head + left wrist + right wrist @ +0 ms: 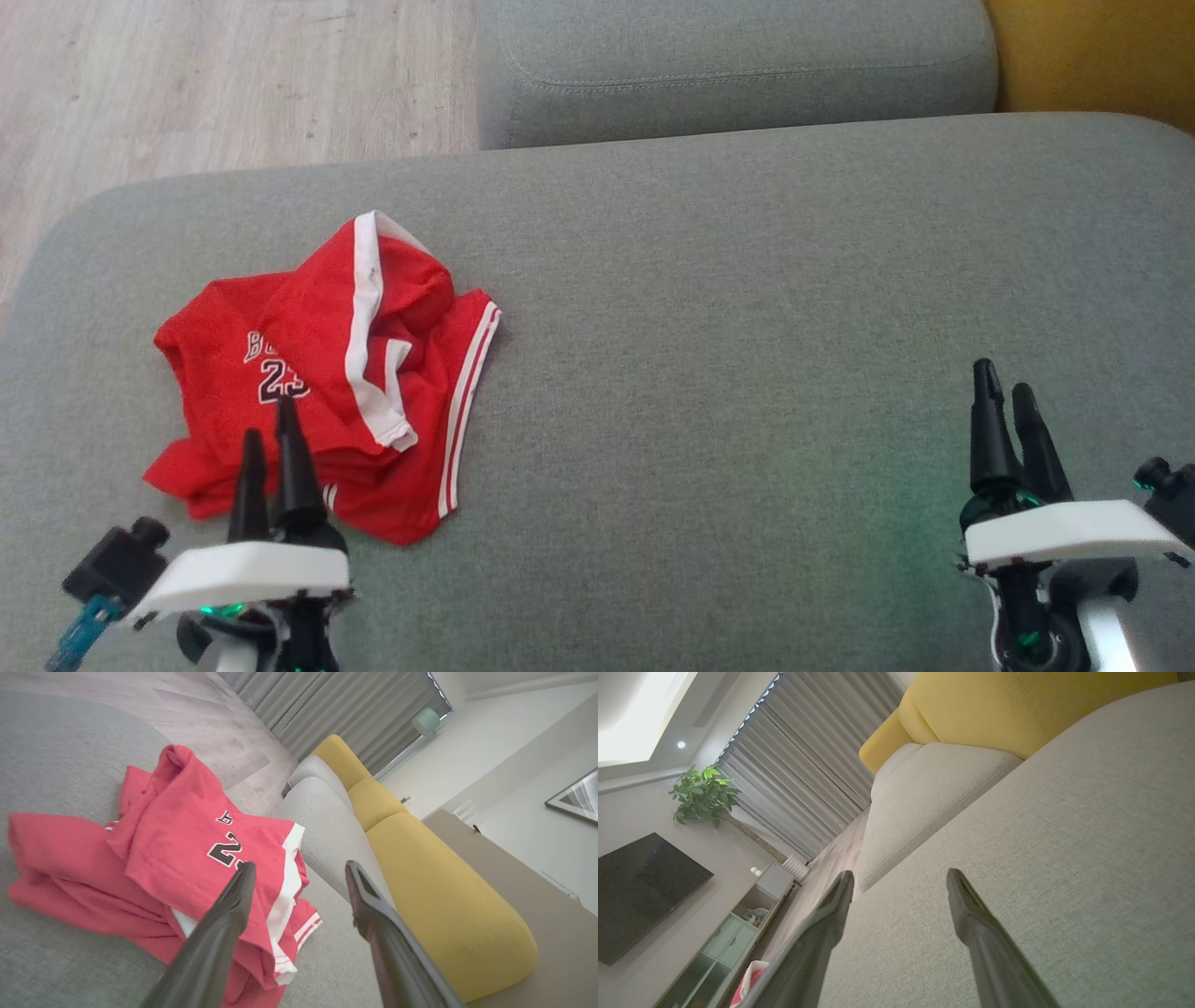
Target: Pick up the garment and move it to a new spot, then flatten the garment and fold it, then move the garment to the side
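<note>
A pale wood floor (187,84) shows at the far left, beyond the rounded edge of a broad grey seat cushion (747,327). The robot's left gripper (268,420) stands at the cushion's near left, its two dark fingers parted with nothing between them; the left wrist view shows the gap plainly. Seen from the head, its fingertips overlap the near edge of the garment (327,364), though whether they touch the cloth cannot be told. The garment, a red sports piece with white trim and a dark number edged in white, lies crumpled in a loose heap on the left part of the cushion. One fold stands up at its far side, and a striped hem is turned toward the middle of the seat. To its right the grey fabric stretches across the middle. The right gripper (1003,378) is at the near right, well apart from the garment, its fingers likewise spread and holding nothing, pointing along the cushion. Behind the seat sits a second grey cushion (728,65), and a yellow cushion (1092,56) shows at the far right corner. The right wrist view takes in grey curtains (798,774), a leafy plant (703,793) and a dark wall screen (640,891).
</note>
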Controlling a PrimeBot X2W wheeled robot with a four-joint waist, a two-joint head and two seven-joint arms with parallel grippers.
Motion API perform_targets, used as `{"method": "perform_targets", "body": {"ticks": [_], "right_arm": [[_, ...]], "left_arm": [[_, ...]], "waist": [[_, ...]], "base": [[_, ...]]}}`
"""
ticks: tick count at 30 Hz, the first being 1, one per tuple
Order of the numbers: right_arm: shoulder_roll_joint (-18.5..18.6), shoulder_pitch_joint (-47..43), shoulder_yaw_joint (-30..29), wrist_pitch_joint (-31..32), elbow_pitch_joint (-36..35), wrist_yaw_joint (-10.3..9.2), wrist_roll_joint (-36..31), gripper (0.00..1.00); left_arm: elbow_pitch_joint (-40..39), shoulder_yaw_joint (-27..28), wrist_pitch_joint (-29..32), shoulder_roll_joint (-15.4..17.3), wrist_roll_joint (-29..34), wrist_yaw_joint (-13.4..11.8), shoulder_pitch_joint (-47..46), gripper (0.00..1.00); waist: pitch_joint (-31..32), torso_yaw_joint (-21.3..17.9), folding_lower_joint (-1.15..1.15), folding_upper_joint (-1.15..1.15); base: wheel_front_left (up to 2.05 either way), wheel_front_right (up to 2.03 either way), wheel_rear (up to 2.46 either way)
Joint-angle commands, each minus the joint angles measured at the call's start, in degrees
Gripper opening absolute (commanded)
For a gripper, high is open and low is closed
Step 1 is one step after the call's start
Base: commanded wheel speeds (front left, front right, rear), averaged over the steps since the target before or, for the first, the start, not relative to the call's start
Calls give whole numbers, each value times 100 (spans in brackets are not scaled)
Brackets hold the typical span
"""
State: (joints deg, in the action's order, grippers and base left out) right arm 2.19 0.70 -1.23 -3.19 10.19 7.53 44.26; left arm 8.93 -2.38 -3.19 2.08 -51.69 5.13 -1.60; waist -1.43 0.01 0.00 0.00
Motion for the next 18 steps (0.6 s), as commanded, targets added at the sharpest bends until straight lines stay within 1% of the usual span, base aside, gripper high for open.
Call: {"method": "perform_targets", "body": {"ticks": [1, 13, 18], "right_arm": [[41, 320, 93, -83, -254, -2, -189, 100], [46, 318, 228, -286, -339, -2, -1241, 100], [49, 319, 270, -370, -367, -3, -1622, 100]], "left_arm": [[-242, 31, -78, 49, 183, 44, -300, 100], [-249, -424, -281, 175, 1409, 25, -351, 100], [-219, -585, -366, 243, 1826, -71, -376, 100]], "waist": [[3, 2, 0, 0], [19, 14, 0, 0], [21, 11, 0, 0]], "base": [[0, 0, 0], [0, 0, 0], [0, 0, 0]]}}
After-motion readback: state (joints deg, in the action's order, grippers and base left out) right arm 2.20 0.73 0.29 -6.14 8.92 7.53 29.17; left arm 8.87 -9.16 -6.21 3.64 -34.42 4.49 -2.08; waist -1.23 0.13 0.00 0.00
